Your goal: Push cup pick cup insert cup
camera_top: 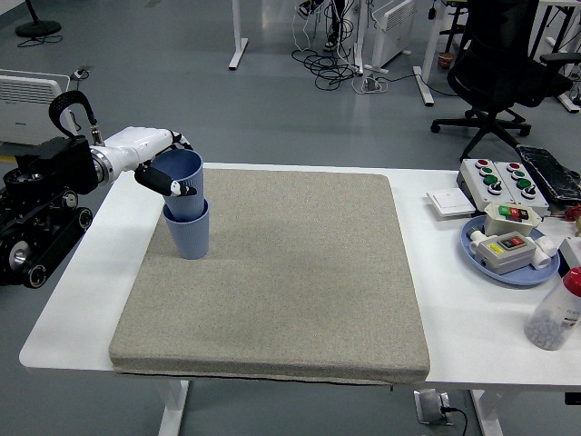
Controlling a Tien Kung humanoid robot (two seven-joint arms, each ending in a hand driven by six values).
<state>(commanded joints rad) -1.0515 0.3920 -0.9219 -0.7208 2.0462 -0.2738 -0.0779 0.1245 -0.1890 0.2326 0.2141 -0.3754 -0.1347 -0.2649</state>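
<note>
Two blue cups stand at the far left of the grey mat (272, 272). The upper cup (188, 186) sits nested in the lower cup (190, 236), both upright. My left hand (168, 177), white with black fingers, comes in from the left. Its fingers are curled around the upper cup's left side near the rim, with the thumb on the front wall. The right arm is out of view.
The white table (472, 309) carries, at the right, a blue plate (508, 259) with switch boxes, a button box (504, 180), a white socket plate (451, 202) and a clear bottle with a red cap (556, 313). A black office chair (508, 73) stands behind.
</note>
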